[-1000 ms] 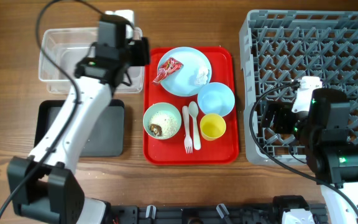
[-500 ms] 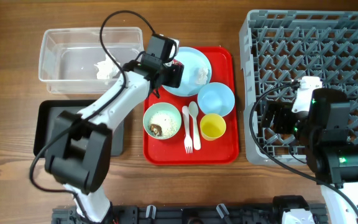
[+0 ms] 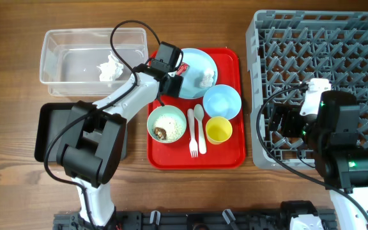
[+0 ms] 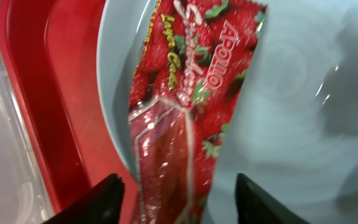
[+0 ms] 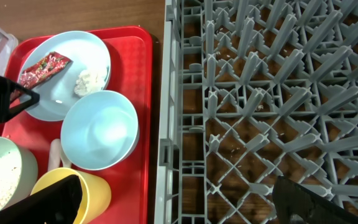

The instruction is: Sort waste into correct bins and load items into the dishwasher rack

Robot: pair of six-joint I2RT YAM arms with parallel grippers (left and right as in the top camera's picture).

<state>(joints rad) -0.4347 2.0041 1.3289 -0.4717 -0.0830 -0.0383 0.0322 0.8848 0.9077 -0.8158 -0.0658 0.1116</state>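
My left gripper (image 4: 179,202) is open, its fingers on either side of the red-and-white wrapper (image 4: 191,106) lying on the pale blue plate (image 4: 303,93). Overhead it sits at the plate's left edge (image 3: 170,75). A tissue scrap (image 3: 206,78) lies on the plate (image 3: 197,61); another (image 3: 109,68) lies in the clear tub (image 3: 62,45). The blue bowl (image 3: 222,102), the green bowl (image 3: 167,123) with crumbs, the yellow cup (image 3: 218,130), the spoon (image 3: 199,118) and the fork (image 3: 193,137) rest on the red tray. My right gripper (image 5: 179,205) is open and empty over the grey rack's (image 5: 272,93) left edge.
The red serving tray (image 3: 197,156) lies between the bins and the rack (image 3: 324,38). The black tray (image 3: 53,124) sits below the tub, partly under my left arm. Bare wood runs along the table's front.
My left arm has swung from over the clear tub, where a tissue scrap now lies, right to the plate and lowered over the wrapper. The right arm has not moved.
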